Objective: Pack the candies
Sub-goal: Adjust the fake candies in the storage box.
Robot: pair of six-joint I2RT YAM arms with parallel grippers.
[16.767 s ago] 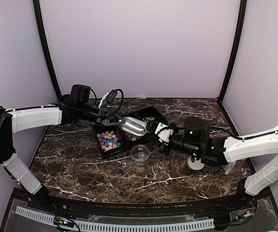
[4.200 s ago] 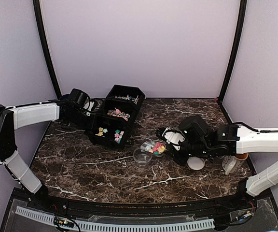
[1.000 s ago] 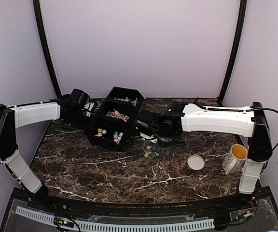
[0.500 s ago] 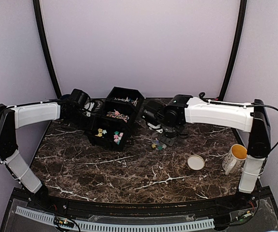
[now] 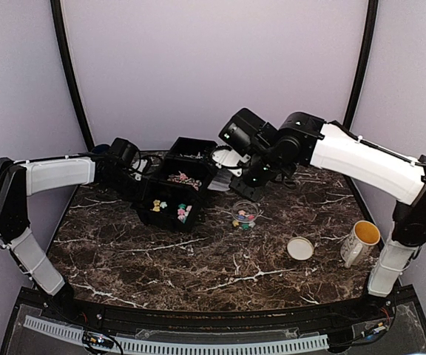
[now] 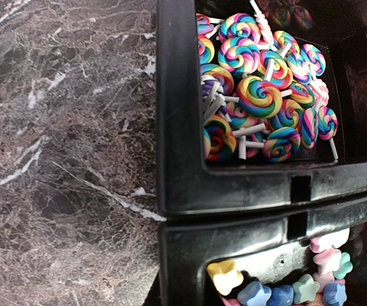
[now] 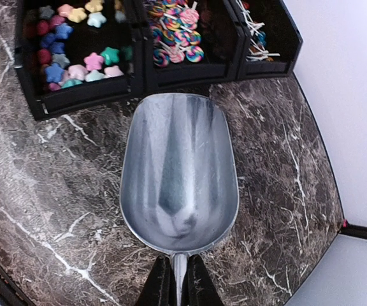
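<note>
I'm clamping the empty scoop (image 7: 178, 172) in my right hand (image 7: 178, 280), left hand (image 5: 133, 177) gripping the black tray (image 6: 183, 185) (tilted). Candies (image 7: 93, 62) are sitting in its compartments, some in the clear cup (image 5: 244, 207).

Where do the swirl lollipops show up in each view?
Top external: swirl lollipops, middle compartment of the black tray, left of centre.
Left wrist: upper right, filling one compartment.
Right wrist: top centre, beyond the metal scoop.
Shared landmark: the star candies in the compartment next door.
</note>
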